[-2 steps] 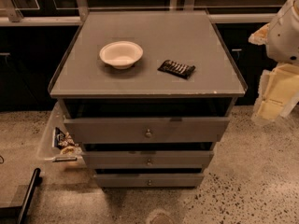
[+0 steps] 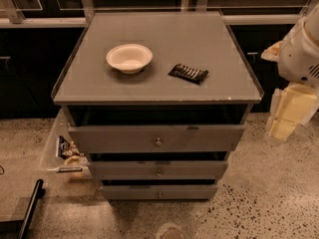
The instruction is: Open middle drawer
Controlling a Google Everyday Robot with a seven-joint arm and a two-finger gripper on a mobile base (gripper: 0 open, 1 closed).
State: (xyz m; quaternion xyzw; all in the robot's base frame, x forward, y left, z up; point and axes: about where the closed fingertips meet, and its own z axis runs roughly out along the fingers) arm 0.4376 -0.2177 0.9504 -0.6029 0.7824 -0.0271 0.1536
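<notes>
A grey cabinet (image 2: 158, 73) stands in the middle with three stacked drawers. The middle drawer (image 2: 199, 170) has a plain grey front with a small round knob (image 2: 159, 172) at its centre. It sits slightly forward of the bottom drawer (image 2: 199, 192) and behind the taller top drawer (image 2: 199, 138), which is pulled out a little. My gripper (image 2: 285, 126), cream-coloured on a white arm (image 2: 301, 54), hangs at the right of the cabinet above top-drawer height. It is apart from every drawer and holds nothing that I can see.
A white bowl (image 2: 129, 58) and a dark snack packet (image 2: 188, 73) lie on the cabinet top. A clear bin (image 2: 55, 151) with packets stands on the floor at the cabinet's left. A black bar (image 2: 30, 208) lies at the lower left. Dark cupboards run behind.
My arm and gripper have shifted slightly downward at the right. The drawers, bowl and packet have not moved.
</notes>
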